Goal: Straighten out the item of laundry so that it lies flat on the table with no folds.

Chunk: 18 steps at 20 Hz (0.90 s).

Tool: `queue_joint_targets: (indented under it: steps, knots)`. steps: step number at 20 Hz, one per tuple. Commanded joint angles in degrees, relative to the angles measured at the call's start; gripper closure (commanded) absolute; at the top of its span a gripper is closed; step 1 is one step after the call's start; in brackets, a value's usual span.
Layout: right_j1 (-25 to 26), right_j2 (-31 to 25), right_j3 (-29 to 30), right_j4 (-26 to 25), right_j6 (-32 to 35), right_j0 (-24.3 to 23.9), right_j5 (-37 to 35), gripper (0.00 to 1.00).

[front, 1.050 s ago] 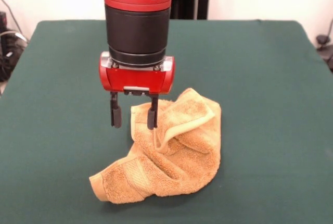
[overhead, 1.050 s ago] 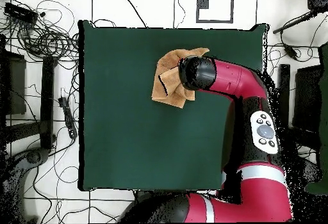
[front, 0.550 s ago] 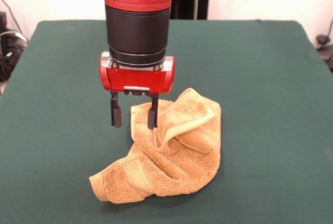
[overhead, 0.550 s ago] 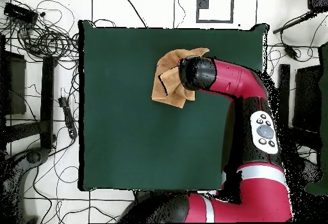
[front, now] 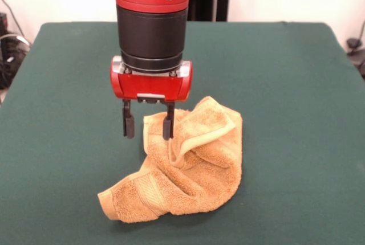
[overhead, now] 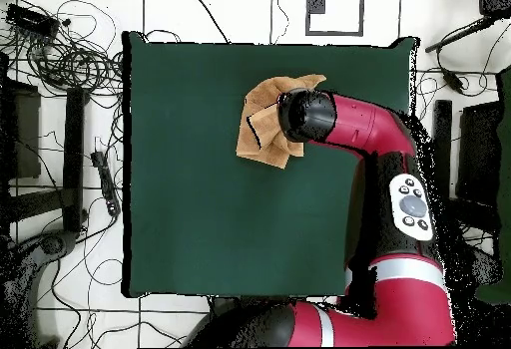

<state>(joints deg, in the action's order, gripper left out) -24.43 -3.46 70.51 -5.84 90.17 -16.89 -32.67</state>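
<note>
gripper (front: 146, 125): we see it spread, holding nothing, hovering over the towel's far-left edge
towel (front: 188, 165): crumpled, folded over itself, on the table (front: 296, 102), nearer our front edge

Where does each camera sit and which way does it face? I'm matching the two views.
Front view: across the table, facing the robot; the wrist and open claw hang at the crumpled towel.
Overhead view: above, looking straight down; the red arm reaches up from the picture's bottom.
Shared: the towel, the green table and the arm.
</note>
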Motion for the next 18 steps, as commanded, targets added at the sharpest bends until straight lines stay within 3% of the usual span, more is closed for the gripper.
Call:
queue_joint_targets:
  steps: [1, 18]
  knots:
    - [0.93, -5.37, 7.96, 1.67, 6.24, -0.34, 0.08, 0.0]
    - [1.23, -4.52, 5.91, 0.7, 4.56, -0.68, -1.92, 0.0]
